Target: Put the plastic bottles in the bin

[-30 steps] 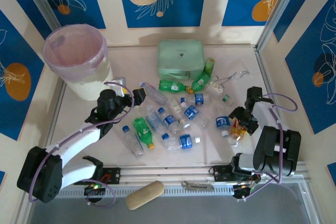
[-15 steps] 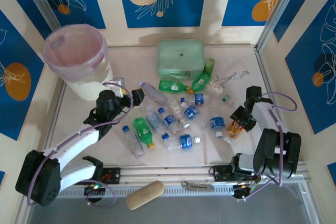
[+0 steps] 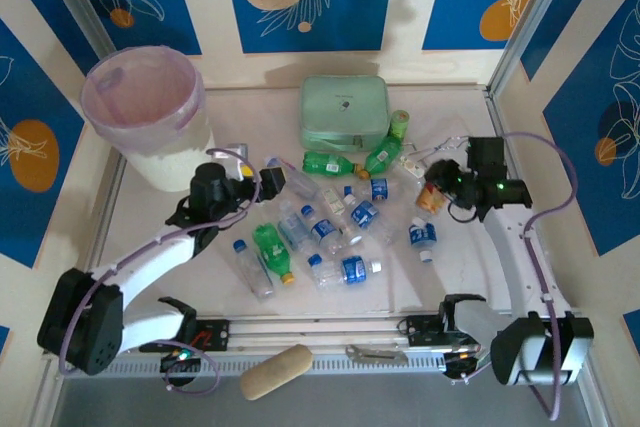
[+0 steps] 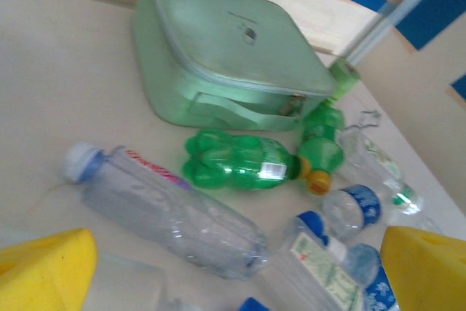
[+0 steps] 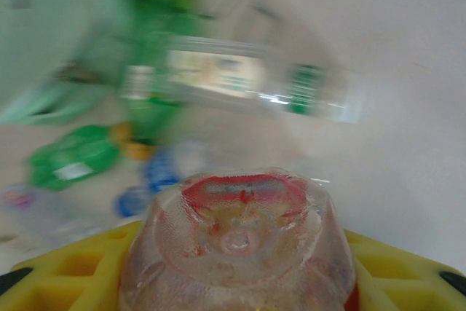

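Gripping a small clear bottle [image 5: 237,253] with red-orange marking, the right claw [image 3: 440,187] is clamped on it, and the wrist view, much blurred, shows the bottle's base between the yellow fingers [image 5: 58,282]. From above, this bottle sits at the right side of the tabletop [image 3: 400,292], well apart from the bin [image 3: 145,112], which stands at the far left corner with its pale pink bag folded over the rim. The left claw [image 3: 268,183] has its jaws apart, one yellow finger [image 4: 44,271] at each lower corner of its wrist view. A clear blue-capped bottle [image 4: 167,213] lies on its side ahead of them; they do not touch it. Just beyond lies a green bottle [image 4: 240,162], its yellow cap near a second green bottle [image 4: 324,143], and behind both rests the mint case [image 4: 226,63]. Other bottles are strewn across the middle of the tabletop: blue-labelled ones [image 3: 352,269] on their sides, one more green bottle [image 3: 270,247] near the left arm, and one blue-labelled bottle [image 3: 424,234] lying near the right claw. None of them is in the bin. A beige roll [image 3: 277,372] lies at the near edge, between the arm bases.
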Robot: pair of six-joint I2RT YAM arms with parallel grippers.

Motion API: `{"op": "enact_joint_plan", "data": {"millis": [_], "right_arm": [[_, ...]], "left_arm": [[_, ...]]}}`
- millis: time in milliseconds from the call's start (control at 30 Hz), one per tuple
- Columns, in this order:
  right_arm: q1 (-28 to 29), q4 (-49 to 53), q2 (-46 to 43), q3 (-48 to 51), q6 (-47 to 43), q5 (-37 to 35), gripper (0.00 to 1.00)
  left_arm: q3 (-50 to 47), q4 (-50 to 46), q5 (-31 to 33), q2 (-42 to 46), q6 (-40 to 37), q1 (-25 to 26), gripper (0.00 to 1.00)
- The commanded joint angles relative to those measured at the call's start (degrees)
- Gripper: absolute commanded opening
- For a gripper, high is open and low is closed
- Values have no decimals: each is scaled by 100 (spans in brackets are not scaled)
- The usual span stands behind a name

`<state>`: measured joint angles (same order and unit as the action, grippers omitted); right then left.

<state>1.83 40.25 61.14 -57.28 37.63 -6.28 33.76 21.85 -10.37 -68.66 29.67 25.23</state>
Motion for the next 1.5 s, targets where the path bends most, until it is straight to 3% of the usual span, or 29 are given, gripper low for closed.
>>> {"op": "enact_joint_plan", "data": {"millis": [0, 267, 467, 900, 1133, 1333, 1400, 1467], "right_arm": [[783, -478, 315, -523, 367, 277, 40], [2268, -1450, 1391, -1319, 780, 56, 40], [2981, -1576, 2038, -1694, 908, 36, 40], [3254, -1985, 2030, -1382, 1402, 385, 38], [3254, -2074, 2043, -1259, 1437, 479, 38], [3220, -2201, 2009, -1133, 1508, 562, 39], [3202, -2245, 1994, -1098, 1536, 584, 44], [3129, -2258, 1964, -1076, 1610, 628, 57]], "left_arm": [[418, 284, -903, -260, 196, 170, 99], [862, 285, -1475, -578, 115, 599, 99], [1168, -34, -1680, -704, -225, 935, 99], [1656, -83, -1561, -1343, -503, 1465, 90], [1722, 306, -1571, -1509, -306, 1484, 73], [1705, 382, -1554, -1536, -251, 1483, 51], [1680, 378, -1483, -1535, -243, 1482, 48], [1648, 352, -1363, -1506, -257, 1484, 48]]}}
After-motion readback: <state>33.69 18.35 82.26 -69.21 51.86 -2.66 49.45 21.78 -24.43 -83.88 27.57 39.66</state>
